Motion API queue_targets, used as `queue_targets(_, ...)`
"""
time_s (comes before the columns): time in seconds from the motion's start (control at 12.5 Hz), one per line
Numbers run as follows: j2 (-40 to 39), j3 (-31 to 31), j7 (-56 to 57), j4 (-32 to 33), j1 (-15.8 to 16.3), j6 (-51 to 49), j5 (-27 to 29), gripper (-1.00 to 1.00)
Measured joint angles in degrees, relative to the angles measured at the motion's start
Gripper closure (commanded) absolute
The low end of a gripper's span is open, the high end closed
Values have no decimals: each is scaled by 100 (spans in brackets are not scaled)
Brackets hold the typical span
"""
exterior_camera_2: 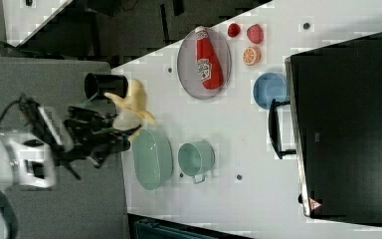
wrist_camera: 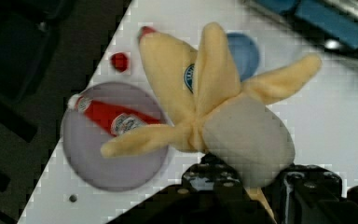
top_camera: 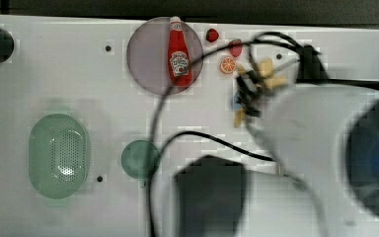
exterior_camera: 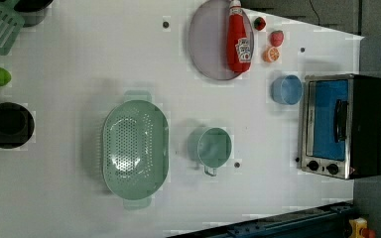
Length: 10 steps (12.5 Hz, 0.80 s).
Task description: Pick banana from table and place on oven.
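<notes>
My gripper [exterior_camera_2: 110,130] is shut on the pale cream-yellow banana [exterior_camera_2: 131,106] and holds it high in the air, well clear of the white table [exterior_camera_2: 238,139]. In the top view the banana [top_camera: 265,73] pokes out beyond the gripper [top_camera: 248,94], near the orange slice. The wrist view has the banana [wrist_camera: 200,107] close up, its curved parts spread out above the black fingers. The oven [exterior_camera: 340,126] stands at the left view's right, door shut, with a blue glass front and black knobs. Its black top [exterior_camera_2: 348,124] is bare in the right view.
A ketchup bottle [exterior_camera: 240,37] lies on a grey plate [exterior_camera: 208,44]. A blue bowl [exterior_camera: 286,89] sits beside the oven. Also on the table are a green cup [exterior_camera: 213,146], a green colander [exterior_camera: 135,151], an orange slice [exterior_camera: 271,54] and a strawberry [exterior_camera: 277,37]. Black cables [top_camera: 158,128] trail across the top view.
</notes>
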<state>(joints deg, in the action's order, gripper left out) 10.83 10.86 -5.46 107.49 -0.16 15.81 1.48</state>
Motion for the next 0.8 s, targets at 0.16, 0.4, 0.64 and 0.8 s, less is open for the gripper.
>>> queue_targets(0.16,-211,492,471,78,-149,0,-98,57)
queue_targets(0.4,-950,1295,1543,185,-286,508,-279,57)
queue_targets(0.64,-1744,2039,2644,218,-358,1178,-195,57)
queue_targets(0.8,-2146,2313,3353,145,-405,1225,-118,57)
